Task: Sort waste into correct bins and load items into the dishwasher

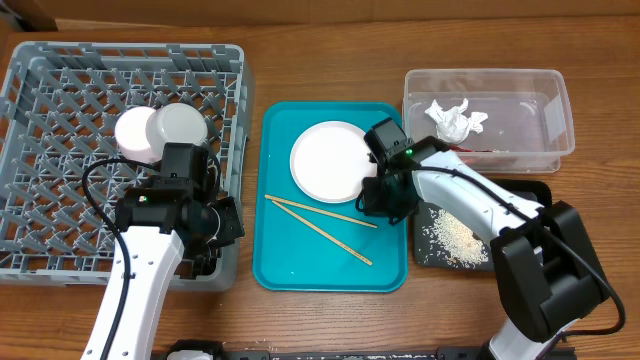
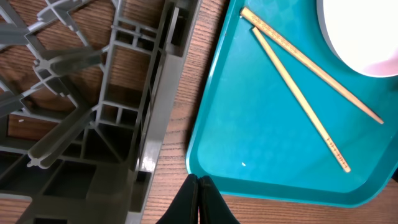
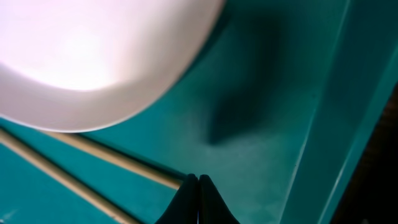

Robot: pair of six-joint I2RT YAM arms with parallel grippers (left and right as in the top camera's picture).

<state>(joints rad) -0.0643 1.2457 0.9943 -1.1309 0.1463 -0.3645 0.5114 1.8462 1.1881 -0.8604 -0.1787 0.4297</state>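
From where I stood, the grey dish rack (image 1: 60,90) filled the table's 9 o'clock side. A pale pink bowl (image 1: 135,133) and a pale grey-green bowl (image 1: 182,125) sat inside it, touching each other, toward the rack's 3 o'clock wall. The green one was at the pink one's 3 o'clock.

The teal tray (image 1: 300,260) lay in the middle of the table. It held the round white plate (image 1: 330,160) at its 12 o'clock end. The two wooden chopsticks (image 1: 320,215) lay at the plate's 6 o'clock, joined at their 9 o'clock ends and fanning apart toward 4 o'clock.

The clear tub (image 1: 545,100) stood at the table's 2 o'clock with the crumpled white napkin (image 1: 455,120) inside it. The black tray (image 1: 530,190) lay just at the tub's 6 o'clock, and the loose rice (image 1: 455,237) was heaped on its 9 o'clock half.

The left gripper (image 2: 198,183) had its fingers pressed together and held nothing. It hung above the strip of bare wood between the rack's 4 o'clock corner and the teal tray.

The right gripper (image 3: 198,183) was pressed together too and was empty. It hung over the bare teal floor at the plate's 5 o'clock, near the tray's 3 o'clock wall and just beside a chopstick. I could not tell whether its tips touched the tray.
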